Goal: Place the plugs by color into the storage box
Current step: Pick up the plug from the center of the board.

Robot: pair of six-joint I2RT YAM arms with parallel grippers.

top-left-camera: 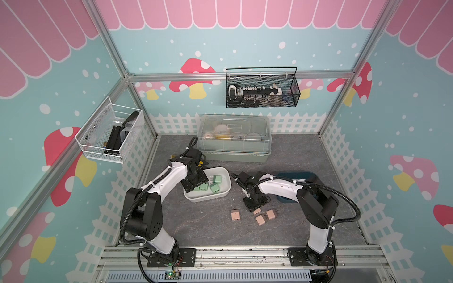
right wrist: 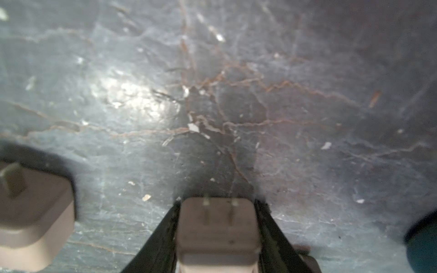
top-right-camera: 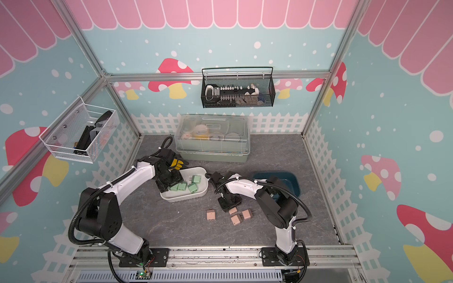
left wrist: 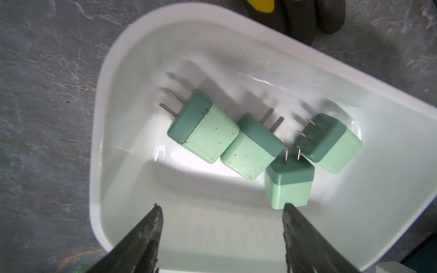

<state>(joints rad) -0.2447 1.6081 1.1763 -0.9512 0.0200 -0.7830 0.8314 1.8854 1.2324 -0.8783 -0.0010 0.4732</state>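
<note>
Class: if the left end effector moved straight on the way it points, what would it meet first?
Likely the white tub, its bare floor between the open fingers; one finger may clip the nearest mint plug. Depth is unclear.

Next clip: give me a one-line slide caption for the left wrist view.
Open left gripper hovers over the white tub, four green plugs lying clustered inside it.

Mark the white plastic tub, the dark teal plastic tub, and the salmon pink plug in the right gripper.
White plastic tub [top-left-camera: 210, 197]: in a top view, near side wall.
Dark teal plastic tub [top-right-camera: 286, 178]: in a top view, bare inside.
Salmon pink plug [right wrist: 217, 227]: right wrist view, pronged face.
</note>
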